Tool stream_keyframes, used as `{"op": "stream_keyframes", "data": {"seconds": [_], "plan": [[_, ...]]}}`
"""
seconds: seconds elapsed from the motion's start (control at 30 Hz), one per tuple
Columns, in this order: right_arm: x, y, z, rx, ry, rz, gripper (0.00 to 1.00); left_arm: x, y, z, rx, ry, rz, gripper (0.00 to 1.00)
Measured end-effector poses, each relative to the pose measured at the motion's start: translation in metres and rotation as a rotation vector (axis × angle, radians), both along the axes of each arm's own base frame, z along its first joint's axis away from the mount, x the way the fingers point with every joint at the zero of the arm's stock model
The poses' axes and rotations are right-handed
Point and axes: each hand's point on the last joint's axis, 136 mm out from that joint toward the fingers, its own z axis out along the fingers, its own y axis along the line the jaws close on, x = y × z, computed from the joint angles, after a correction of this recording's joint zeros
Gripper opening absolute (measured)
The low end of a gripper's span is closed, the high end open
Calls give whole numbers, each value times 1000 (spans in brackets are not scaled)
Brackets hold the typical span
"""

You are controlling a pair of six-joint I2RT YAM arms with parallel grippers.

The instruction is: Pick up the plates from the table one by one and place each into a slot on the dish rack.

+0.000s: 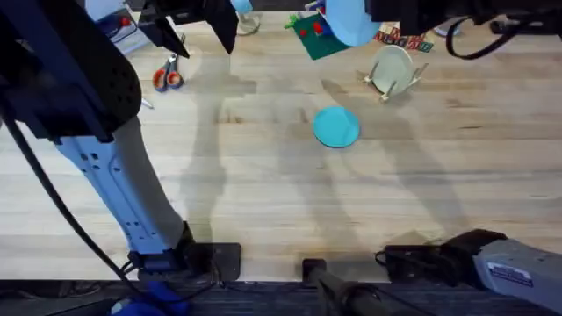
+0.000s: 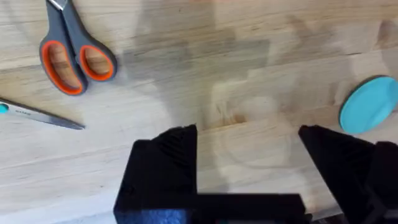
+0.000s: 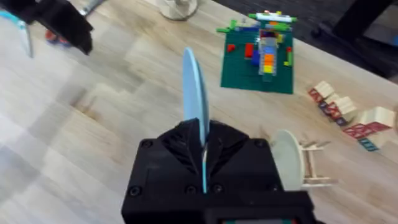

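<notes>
The pale light-blue plate [image 3: 194,93] stands on edge between the closed fingers of my right gripper [image 3: 203,134], held high above the table [image 1: 263,193]; from overhead this plate [image 1: 347,22] hangs over the far side, left of the dish rack [image 1: 397,77]. The teal plate [image 1: 335,126] lies flat mid-table and also shows at the edge of the left wrist view [image 2: 371,104]. My left gripper [image 2: 249,149] is open over bare wood, well left of the teal plate, near the far left from overhead [image 1: 198,31]. The rack [image 3: 311,167] has a cream plate [image 3: 286,158] in one slot.
Orange-handled scissors [image 1: 167,75] lie at the far left, with a thin metal tool [image 2: 43,115] beside them. A green baseplate with toy bricks [image 3: 261,59] and several coloured wooden blocks [image 3: 342,112] sit behind the rack.
</notes>
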Motion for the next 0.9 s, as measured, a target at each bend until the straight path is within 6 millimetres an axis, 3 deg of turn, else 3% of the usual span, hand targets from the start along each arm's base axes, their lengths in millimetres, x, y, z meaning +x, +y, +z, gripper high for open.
{"op": "stream_keyframes", "data": {"seconds": [0.23,0.9], "plan": [[8,-21,-1,-95,-46,16,30,0,0,0,0,0,0,994],[32,-114,5,-301,-140,-52,30,0,0,0,0,1,0,995]]}}
